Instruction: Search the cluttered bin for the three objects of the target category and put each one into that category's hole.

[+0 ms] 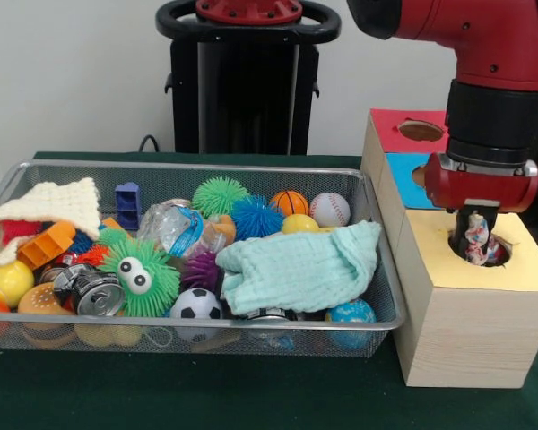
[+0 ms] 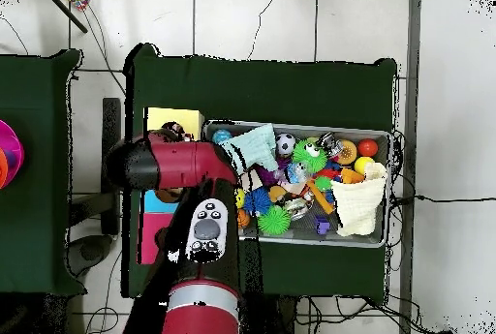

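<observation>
The counter (image 1: pixel 251 403) is covered in dark green cloth, before a white wall (image 1: pixel 72 72). The arm (image 1: pixel 484 54) hangs vertically over the yellow hole (image 1: pixel 484 251), tool (image 1: pixel 477 242) clamped on a crumpled white object (image 1: pixel 477 244).

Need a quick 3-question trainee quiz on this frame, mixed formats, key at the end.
1. True or false: the gripper is at the hole in the yellow box top.
2. Which lies on the right side of the wire bin in the front view? A) a mint green cloth B) a wooden spoon C) a glass jar
3. Fill in: the green fuzzy ball with big eyes sits beside a crushed ____.

Key:
1. True; it holds a crumpled patterned thing in the hole.
2. A, the mint green cloth.
3. Can, the can.
</observation>
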Robot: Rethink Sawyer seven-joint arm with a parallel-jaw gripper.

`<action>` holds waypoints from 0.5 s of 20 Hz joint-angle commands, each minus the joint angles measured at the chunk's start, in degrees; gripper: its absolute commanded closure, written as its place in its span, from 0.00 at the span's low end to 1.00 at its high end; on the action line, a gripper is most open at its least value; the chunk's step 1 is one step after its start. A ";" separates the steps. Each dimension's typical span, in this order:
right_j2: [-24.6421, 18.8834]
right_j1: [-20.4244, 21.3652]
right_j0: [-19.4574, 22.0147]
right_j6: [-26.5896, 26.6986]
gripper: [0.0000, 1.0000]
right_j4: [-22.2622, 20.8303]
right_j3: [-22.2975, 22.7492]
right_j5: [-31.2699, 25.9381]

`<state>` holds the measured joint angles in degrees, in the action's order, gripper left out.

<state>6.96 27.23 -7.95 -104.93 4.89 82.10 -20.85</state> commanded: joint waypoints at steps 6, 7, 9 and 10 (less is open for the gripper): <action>-7.85 -5.02 0.98 0.57 1.00 -5.49 7.81 -6.41; -8.48 -5.62 1.33 0.68 1.00 -5.65 8.02 -5.70; -9.78 -6.94 2.05 0.61 1.00 -5.94 8.55 -3.70; -10.10 -7.58 2.17 0.58 1.00 -6.16 8.40 -3.15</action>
<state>4.63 26.14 -7.07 -104.93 3.08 82.32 -20.87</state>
